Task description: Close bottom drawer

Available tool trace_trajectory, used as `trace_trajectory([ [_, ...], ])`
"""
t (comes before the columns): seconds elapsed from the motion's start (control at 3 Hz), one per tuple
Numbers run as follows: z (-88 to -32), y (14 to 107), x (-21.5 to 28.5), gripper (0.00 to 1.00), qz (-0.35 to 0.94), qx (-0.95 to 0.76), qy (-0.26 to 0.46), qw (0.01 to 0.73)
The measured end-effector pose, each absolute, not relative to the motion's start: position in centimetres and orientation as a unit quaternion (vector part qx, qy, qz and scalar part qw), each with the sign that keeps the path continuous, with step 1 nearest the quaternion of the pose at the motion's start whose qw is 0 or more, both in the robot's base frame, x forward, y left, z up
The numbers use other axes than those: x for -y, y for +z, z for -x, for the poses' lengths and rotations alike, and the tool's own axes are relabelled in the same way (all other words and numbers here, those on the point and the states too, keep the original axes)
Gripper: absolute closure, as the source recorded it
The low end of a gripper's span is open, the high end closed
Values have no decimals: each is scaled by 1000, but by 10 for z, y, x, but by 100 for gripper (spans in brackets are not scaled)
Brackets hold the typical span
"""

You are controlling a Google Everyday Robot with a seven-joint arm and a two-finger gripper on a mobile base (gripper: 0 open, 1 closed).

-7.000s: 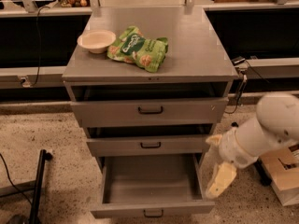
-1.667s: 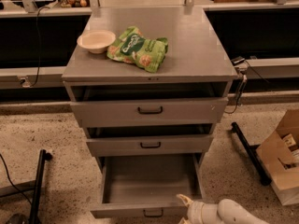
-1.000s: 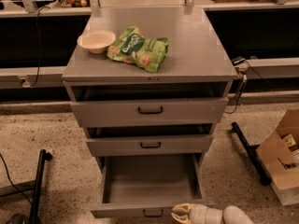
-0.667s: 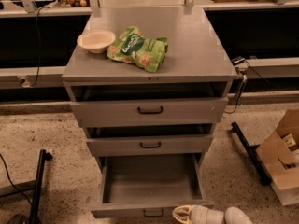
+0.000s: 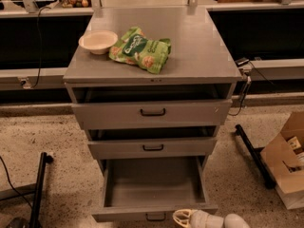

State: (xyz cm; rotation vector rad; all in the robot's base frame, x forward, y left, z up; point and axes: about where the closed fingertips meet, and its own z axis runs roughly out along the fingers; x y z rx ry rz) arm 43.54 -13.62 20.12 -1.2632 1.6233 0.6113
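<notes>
Bottom drawer [image 5: 122,216]: lowest of three in the grey cabinet [image 5: 197,49], standing far out, its inside bare.
Handle [image 5: 156,217]: small black bar, centred on the drawer's front.
Gripper [image 5: 183,218]: one, low at the picture's bottom edge, just right of that handle at the drawer's front; shut; whether it touches cannot be told.
Drawers: three; middle drawer [image 5: 118,149] and top drawer [image 5: 107,114] each slightly out.
On top: one bowl [image 5: 98,41], one green snack bag [image 5: 140,49], touching.
Floor, right: one cardboard box [image 5: 284,169].

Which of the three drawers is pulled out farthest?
The bottom drawer: its empty inside shows fully, while the middle drawer and top drawer are out only slightly. The claw sits low, just right of the bottom handle.
</notes>
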Motion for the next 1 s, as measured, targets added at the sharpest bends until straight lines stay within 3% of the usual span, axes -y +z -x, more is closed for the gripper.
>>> trace_trajectory([
  [0.33,-440,157,142,100,511,-651,232,511],
  [1.0,-440,152,138,100,514,-647,243,509],
])
